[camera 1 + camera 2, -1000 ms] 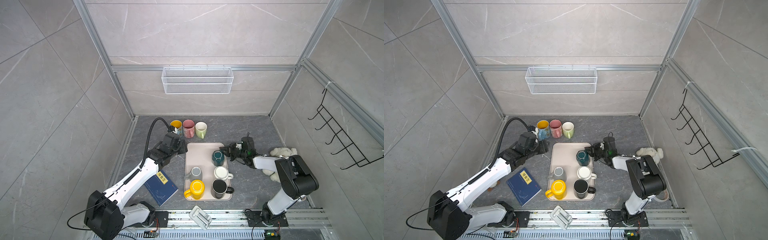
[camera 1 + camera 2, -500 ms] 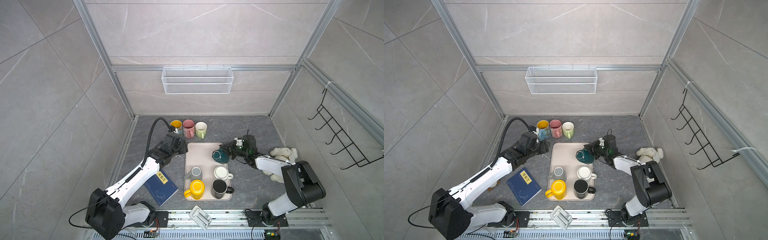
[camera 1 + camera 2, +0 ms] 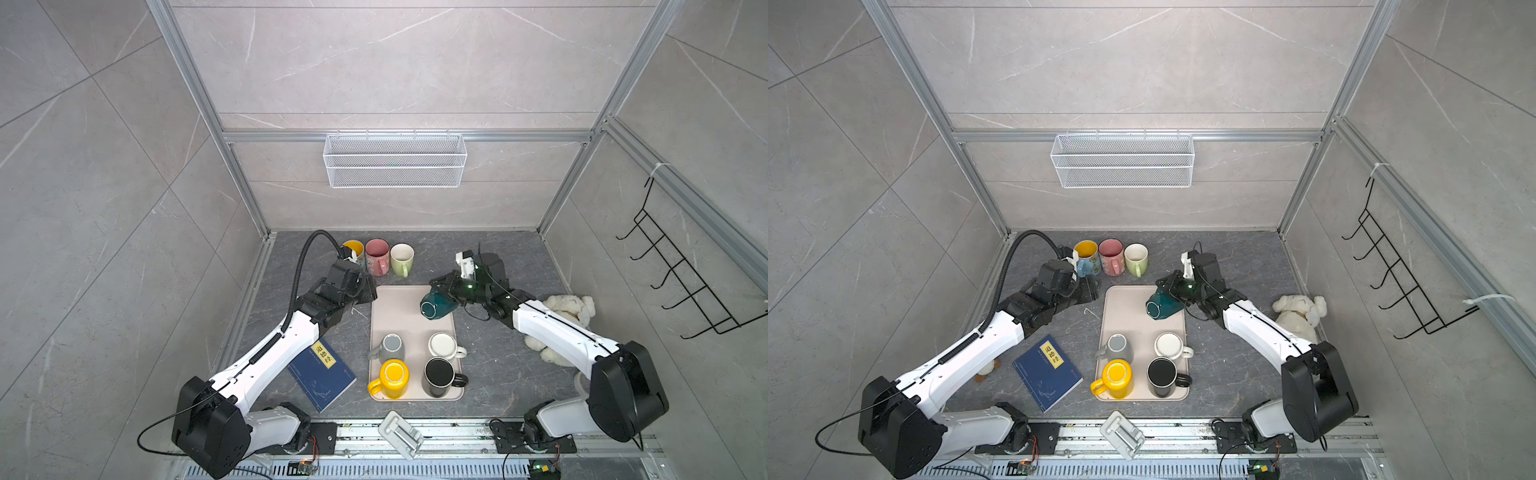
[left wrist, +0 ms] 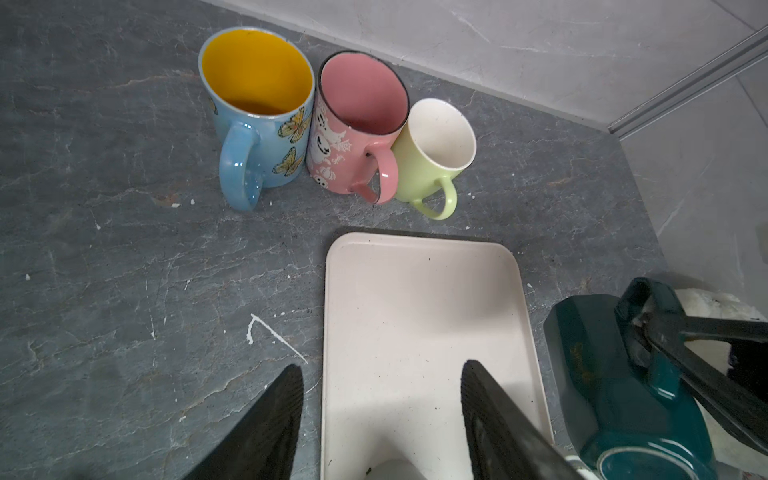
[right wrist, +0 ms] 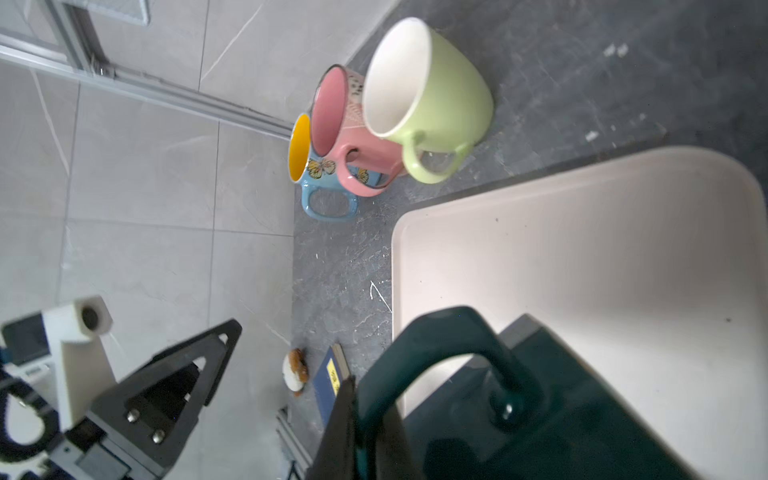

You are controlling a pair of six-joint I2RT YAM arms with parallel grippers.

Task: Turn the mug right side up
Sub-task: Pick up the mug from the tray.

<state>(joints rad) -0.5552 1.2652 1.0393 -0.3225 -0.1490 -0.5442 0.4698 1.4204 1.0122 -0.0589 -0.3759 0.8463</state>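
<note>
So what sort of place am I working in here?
Probably a robot test cell dressed as a kitchen corner, not a real home: grey tile-look panels in a bare aluminium frame, with a white wire mesh basket and a black wire hook rack on the walls.

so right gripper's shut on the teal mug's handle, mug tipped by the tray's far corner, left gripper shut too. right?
Not quite: the left gripper is open, its fingers apart with nothing between them, as the left wrist view shows. The rest holds: the right gripper is shut on the handle of the teal mug, which is tipped by the far corner of the tray.
</note>
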